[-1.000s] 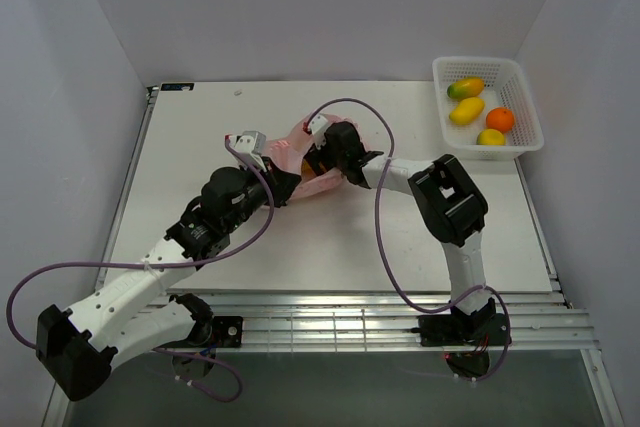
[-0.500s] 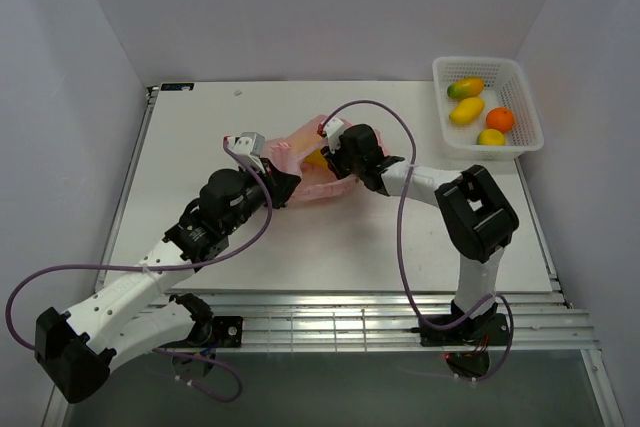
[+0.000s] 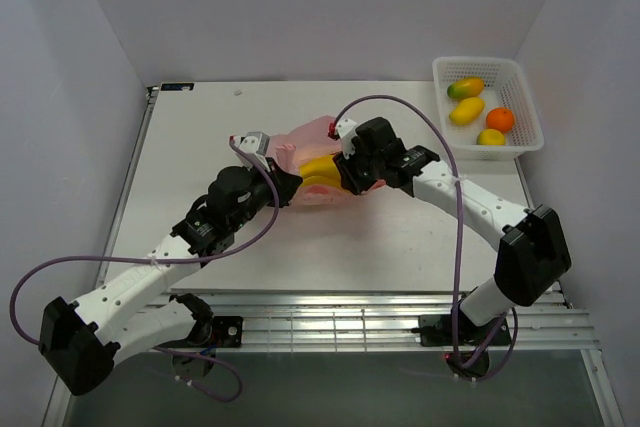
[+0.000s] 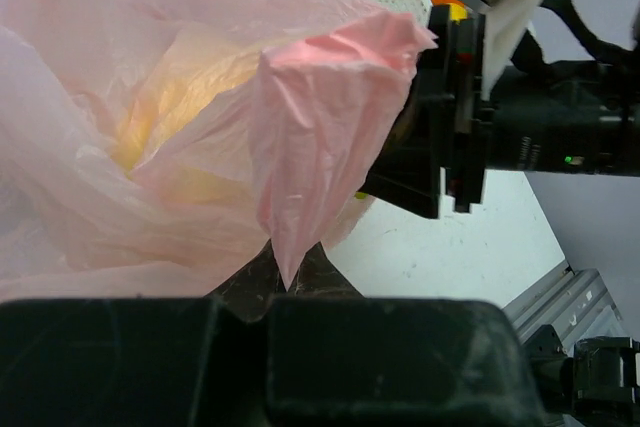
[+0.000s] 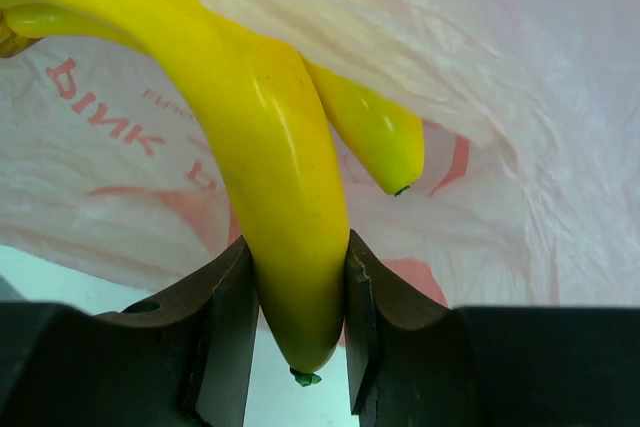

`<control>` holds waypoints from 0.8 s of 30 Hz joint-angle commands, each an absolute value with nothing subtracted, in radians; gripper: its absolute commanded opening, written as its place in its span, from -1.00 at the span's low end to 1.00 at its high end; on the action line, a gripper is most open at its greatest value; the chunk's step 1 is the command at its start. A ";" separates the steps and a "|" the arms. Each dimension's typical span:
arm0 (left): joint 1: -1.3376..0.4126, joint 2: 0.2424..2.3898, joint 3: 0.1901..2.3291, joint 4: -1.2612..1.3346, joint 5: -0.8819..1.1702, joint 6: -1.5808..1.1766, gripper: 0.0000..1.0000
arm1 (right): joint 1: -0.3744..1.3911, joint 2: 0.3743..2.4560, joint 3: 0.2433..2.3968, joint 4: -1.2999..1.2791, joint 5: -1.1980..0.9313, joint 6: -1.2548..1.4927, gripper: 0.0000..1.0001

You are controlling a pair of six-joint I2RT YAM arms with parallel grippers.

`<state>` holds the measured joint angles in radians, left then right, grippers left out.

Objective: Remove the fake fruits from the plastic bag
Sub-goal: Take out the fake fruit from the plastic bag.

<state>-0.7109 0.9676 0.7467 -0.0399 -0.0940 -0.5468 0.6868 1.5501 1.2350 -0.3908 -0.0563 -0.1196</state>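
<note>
The right gripper is clamped on a glossy, curved yellow banana at the crinkly, translucent pink plastic bag, mid-table. The left gripper is closed, pinching a thin bag fold.

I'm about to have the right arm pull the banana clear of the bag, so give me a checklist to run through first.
1. Right gripper shut on the banana: ok, clamped near its lower tip.
2. Left gripper pinching the plastic bag: ok, a fold runs into its jaws.
3. Banana free of the film: cannot tell, film lies close behind it.
4. White basket has room: ok, bare floor shows beside the fruits.
5. More fruit inside the bag: cannot tell, film hides it.
</note>
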 commanded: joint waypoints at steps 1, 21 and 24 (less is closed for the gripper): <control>-0.715 0.971 0.738 -0.020 -0.107 -0.552 -1.00 | 0.692 1.480 1.293 -0.580 -0.071 -0.081 -0.85; -0.715 1.003 0.738 -0.008 -0.087 -0.554 -1.00 | 0.580 1.175 1.328 -0.239 -0.105 -0.034 -0.85; -0.715 1.015 0.750 -0.009 -0.091 -0.552 -1.00 | 0.526 1.190 1.347 -0.165 -0.403 -0.009 -0.85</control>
<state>-0.7109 1.0080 0.7425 -0.0036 -0.0978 -0.5507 0.5636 1.1961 1.2701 -0.3859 -0.1017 -0.0570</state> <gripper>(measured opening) 0.015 0.387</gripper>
